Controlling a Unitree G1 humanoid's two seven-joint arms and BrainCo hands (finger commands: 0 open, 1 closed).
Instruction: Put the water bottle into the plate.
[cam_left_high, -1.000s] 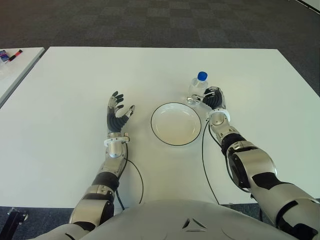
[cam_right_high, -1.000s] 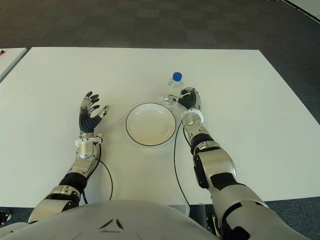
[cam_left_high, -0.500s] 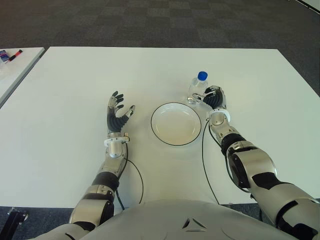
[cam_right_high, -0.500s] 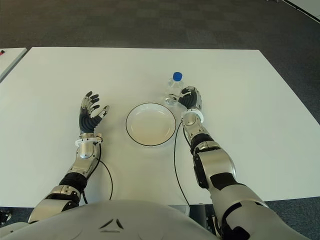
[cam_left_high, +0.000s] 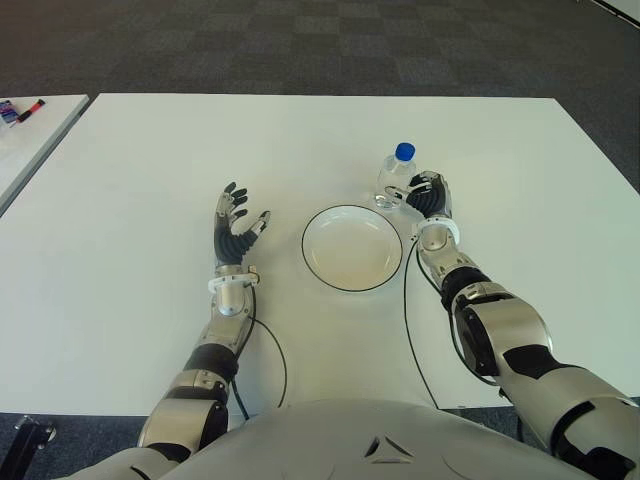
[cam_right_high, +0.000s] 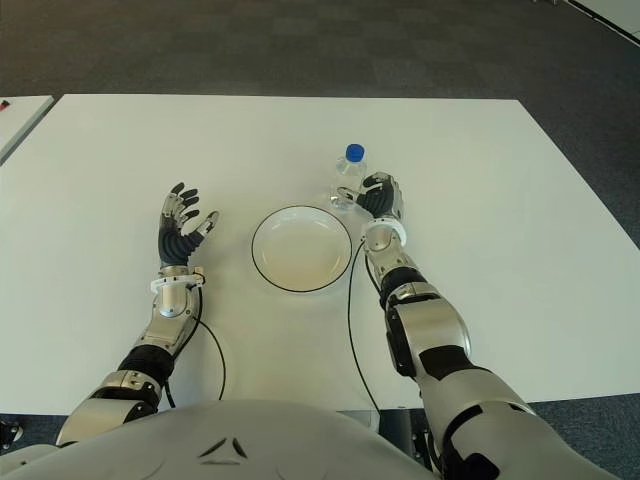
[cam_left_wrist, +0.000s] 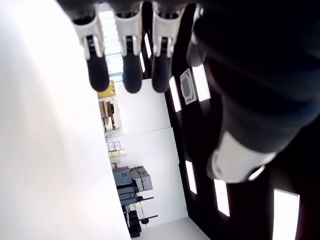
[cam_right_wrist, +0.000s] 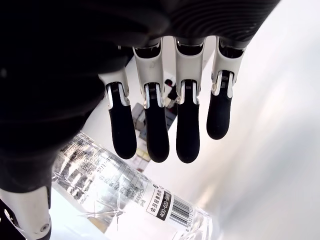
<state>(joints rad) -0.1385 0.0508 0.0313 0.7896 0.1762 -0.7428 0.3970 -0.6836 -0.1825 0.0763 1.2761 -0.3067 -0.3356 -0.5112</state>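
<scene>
Office or lab: white tables (cam_left_high: 150, 180), grey carpet tiles (cam_left_high: 300, 45).

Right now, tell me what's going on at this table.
The robot's right hand is up against an upright water bottle with a blue cap, fingers extended beside it and not closed around it. The bottle stands on the white table, just beyond the far right rim of the empty plate. The left hand shows open, left of the plate, holding nothing. The bottle is not yet in the plate.
</scene>
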